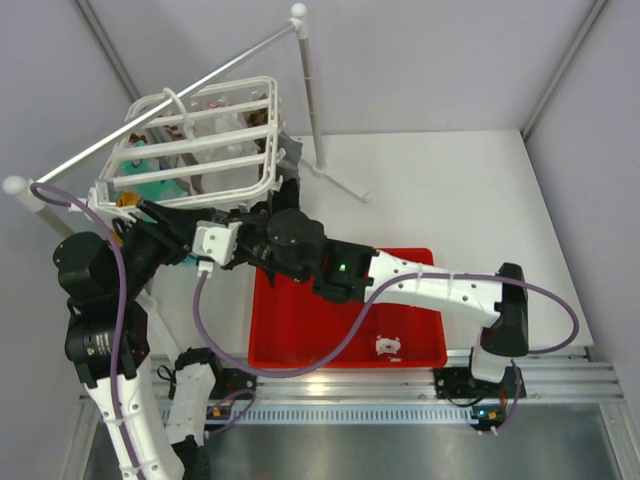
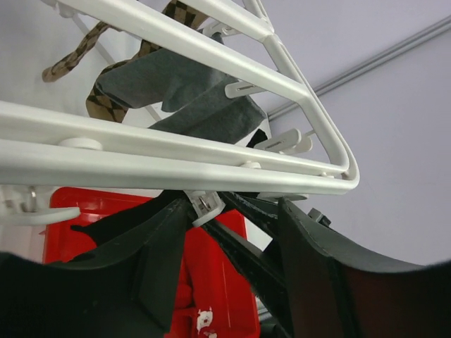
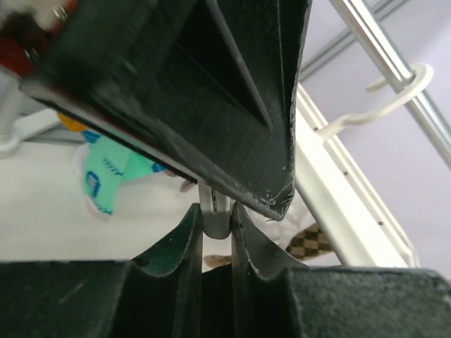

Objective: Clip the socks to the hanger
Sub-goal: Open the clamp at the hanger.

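Though hanger overhead, red tray below.

Left gripper spread wide; right gripper pinching clip.

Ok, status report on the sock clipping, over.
Right jaws pinching a hanger clip. Left jaws open beside it. No sock seen held. Arms crowded together.
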Motion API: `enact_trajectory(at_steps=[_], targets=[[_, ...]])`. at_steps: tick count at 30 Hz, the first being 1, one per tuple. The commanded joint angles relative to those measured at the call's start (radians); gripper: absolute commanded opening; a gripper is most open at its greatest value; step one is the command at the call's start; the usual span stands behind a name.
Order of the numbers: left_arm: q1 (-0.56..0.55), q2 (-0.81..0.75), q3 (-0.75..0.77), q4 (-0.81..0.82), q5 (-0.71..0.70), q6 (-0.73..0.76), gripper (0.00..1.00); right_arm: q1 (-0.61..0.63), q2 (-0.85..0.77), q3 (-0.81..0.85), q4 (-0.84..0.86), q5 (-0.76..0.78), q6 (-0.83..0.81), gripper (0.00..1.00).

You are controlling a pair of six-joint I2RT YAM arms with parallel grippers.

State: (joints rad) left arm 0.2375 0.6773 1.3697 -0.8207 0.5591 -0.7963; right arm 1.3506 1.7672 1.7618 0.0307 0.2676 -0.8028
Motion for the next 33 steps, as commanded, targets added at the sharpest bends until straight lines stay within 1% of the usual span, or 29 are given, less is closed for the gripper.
enact_trajectory(at_steps=[1, 3, 8, 11, 14, 17, 21, 23, 27, 33], targets=[[-0.001, -0.001, 0.031, 0.075, 0.067, 0.028, 0.59, -0.047, -0.107, -0.021, -0.052, -0.161, 0.167, 0.00], [-0.003, -0.002, 0.037, 0.098, 0.077, 0.042, 0.60, -0.065, -0.126, -0.030, -0.049, -0.198, 0.201, 0.00], [-0.003, 0.016, 0.068, 0.075, 0.078, 0.100, 0.63, -0.106, -0.152, -0.036, -0.038, -0.263, 0.289, 0.00], [-0.001, 0.022, 0.071, 0.080, 0.081, 0.112, 0.63, -0.128, -0.163, -0.039, -0.038, -0.358, 0.349, 0.00], [-0.003, 0.019, 0.058, 0.117, 0.110, 0.112, 0.63, -0.145, -0.167, -0.039, -0.038, -0.402, 0.387, 0.00], [-0.003, 0.005, 0.025, 0.187, 0.133, 0.097, 0.63, -0.165, -0.166, -0.032, -0.038, -0.448, 0.438, 0.00], [-0.003, -0.027, -0.047, 0.339, 0.163, 0.043, 0.63, -0.182, -0.164, -0.021, -0.051, -0.487, 0.488, 0.00], [-0.003, -0.028, -0.070, 0.382, 0.176, 0.011, 0.62, -0.189, -0.163, -0.019, -0.049, -0.505, 0.502, 0.00], [-0.003, -0.021, -0.089, 0.399, 0.144, 0.008, 0.61, -0.202, -0.163, -0.010, -0.051, -0.539, 0.550, 0.00], [-0.003, -0.010, -0.100, 0.439, 0.139, -0.001, 0.60, -0.212, -0.157, -0.005, -0.046, -0.582, 0.590, 0.00]])
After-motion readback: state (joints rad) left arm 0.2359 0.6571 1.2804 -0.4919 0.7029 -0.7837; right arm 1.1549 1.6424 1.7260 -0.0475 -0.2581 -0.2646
